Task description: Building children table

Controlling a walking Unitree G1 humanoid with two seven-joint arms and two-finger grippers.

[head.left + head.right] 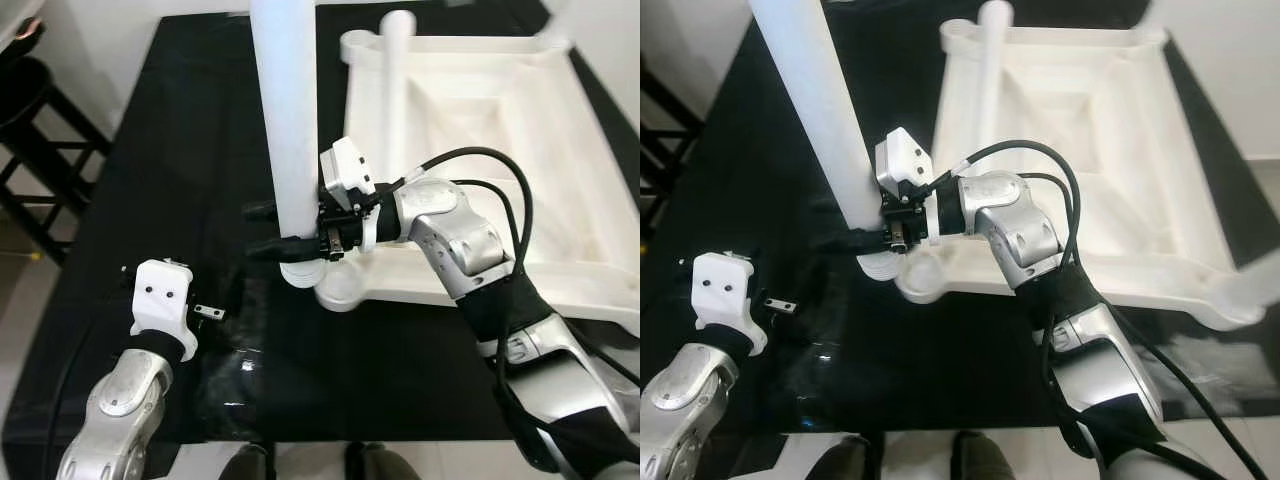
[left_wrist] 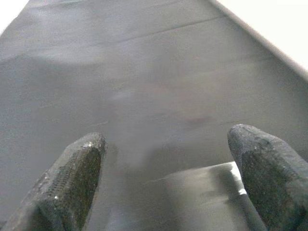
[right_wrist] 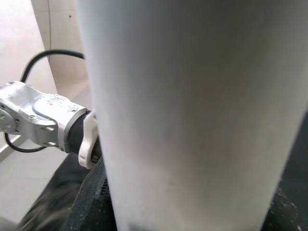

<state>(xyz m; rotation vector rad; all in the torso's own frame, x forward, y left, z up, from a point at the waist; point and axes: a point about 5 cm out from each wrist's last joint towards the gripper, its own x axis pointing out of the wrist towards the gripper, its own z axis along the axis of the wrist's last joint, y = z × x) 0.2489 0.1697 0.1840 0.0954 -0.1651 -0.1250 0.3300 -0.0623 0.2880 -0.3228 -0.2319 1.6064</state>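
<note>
An upturned white table top point(image 1: 560, 200) lies on a black cloth point(image 1: 200, 120). One white leg point(image 1: 393, 80) lies along its left side. My right gripper point(image 1: 262, 231) is shut on a second white leg point(image 1: 285, 120), held upright. That leg's lower end point(image 1: 300, 272) is just left of the near left corner socket point(image 1: 342, 290); I cannot tell if they touch. The held leg point(image 3: 192, 110) fills the close right wrist view. My left gripper point(image 2: 168, 178) hovers open over the bare cloth at the near left, fingers point(image 2: 72, 178) apart with nothing between them.
A black stool point(image 1: 40, 150) stands beside the cloth's left edge. The left arm point(image 1: 130, 400) reaches in from the near left corner. A person's feet point(image 1: 300, 462) are at the cloth's near edge. Pale floor surrounds the cloth.
</note>
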